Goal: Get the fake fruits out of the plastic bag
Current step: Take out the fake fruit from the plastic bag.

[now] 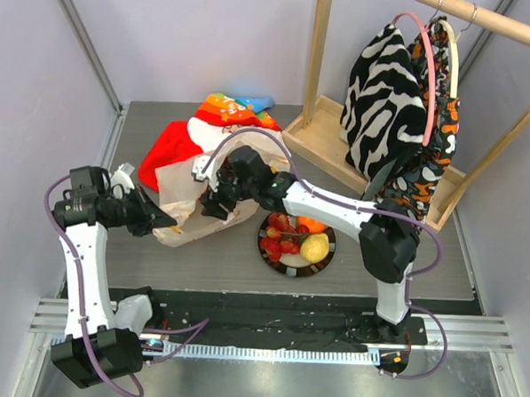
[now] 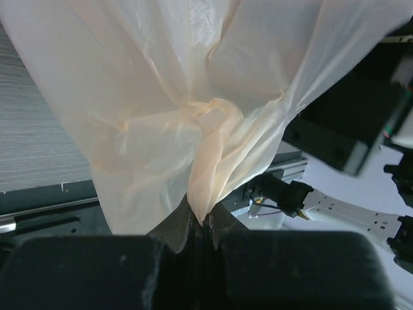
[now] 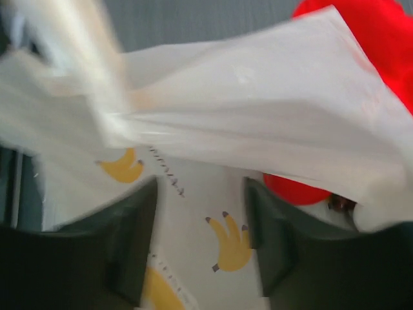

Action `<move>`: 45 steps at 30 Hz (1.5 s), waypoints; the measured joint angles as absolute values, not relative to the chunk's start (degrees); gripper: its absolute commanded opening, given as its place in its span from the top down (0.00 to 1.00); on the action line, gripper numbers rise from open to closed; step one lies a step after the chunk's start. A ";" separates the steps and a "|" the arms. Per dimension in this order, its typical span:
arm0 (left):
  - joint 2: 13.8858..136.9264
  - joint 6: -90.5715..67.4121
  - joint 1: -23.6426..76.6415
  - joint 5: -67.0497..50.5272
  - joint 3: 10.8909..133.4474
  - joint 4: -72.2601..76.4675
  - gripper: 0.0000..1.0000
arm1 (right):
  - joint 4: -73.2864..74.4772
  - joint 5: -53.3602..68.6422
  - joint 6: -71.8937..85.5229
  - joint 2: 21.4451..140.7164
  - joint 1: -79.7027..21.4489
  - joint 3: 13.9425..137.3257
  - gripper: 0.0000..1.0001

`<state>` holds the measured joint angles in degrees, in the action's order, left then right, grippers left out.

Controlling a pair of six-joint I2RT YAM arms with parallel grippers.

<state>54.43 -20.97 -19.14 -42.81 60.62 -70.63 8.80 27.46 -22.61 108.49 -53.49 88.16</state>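
The cream plastic bag (image 1: 186,214) lies on the table left of a dark plate (image 1: 330,255). On the plate sit red fruits (image 1: 279,244), a yellow lemon (image 1: 314,247) and an orange (image 1: 310,225). My left gripper (image 1: 162,220) is shut on a bunched fold of the plastic bag (image 2: 181,97), pinched between the jaws (image 2: 205,223). My right gripper (image 1: 213,205) is open at the bag's top, fingers apart over banana-printed plastic (image 3: 200,239). A red cloth (image 3: 297,190) peeks from under a fold of the bag (image 3: 258,110), just right of the right finger.
A red and multicoloured cloth (image 1: 174,145) lies behind the bag and shows red in the right wrist view (image 3: 381,39). A wooden clothes rack (image 1: 322,50) with a zebra-striped garment (image 1: 381,98) stands at the back right. Walls close in on both sides.
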 measured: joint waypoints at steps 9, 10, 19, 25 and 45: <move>53.49 -20.23 -19.14 -42.59 59.55 -70.74 1.00 | 1.13 14.48 -13.65 123.46 -52.73 97.73 0.19; 53.49 -20.12 -19.14 -42.59 59.55 -70.72 1.00 | 0.69 13.54 -13.13 125.43 -52.69 99.39 0.20; 53.74 -19.00 -19.53 -42.48 59.57 -71.02 1.00 | 6.17 9.67 -13.41 135.50 -52.66 108.86 0.20; 53.76 -19.27 -20.40 -42.50 59.55 -70.35 1.00 | 10.26 7.25 -17.10 135.24 -52.66 109.12 0.43; 57.04 -20.82 -20.75 -40.75 60.42 -62.72 1.00 | 31.31 21.43 -17.39 94.59 -52.40 104.20 0.70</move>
<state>57.04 -20.82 -20.75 -40.75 60.42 -62.72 31.31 21.43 -17.39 94.59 -52.40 104.20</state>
